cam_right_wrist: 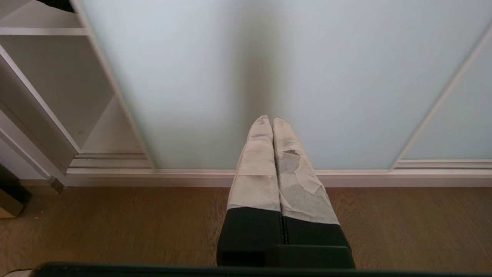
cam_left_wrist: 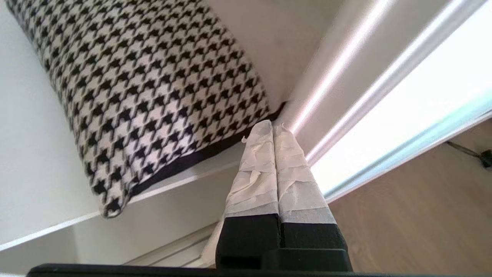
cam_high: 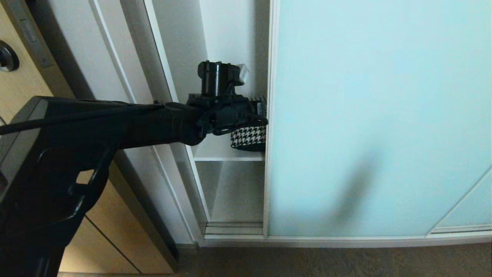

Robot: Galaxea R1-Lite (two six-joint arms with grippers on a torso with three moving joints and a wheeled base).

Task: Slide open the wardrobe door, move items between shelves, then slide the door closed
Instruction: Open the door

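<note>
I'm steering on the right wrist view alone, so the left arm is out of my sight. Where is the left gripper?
Observer: The left gripper is in the wardrobe gap, beside the frosted door's edge.
Operator: Holding anything?
Observer: No, its taped fingers are shut on nothing.
Operator: What's on that shelf?
Observer: A houndstooth cushion lies on the shelf, one corner overhanging the front edge.
</note>
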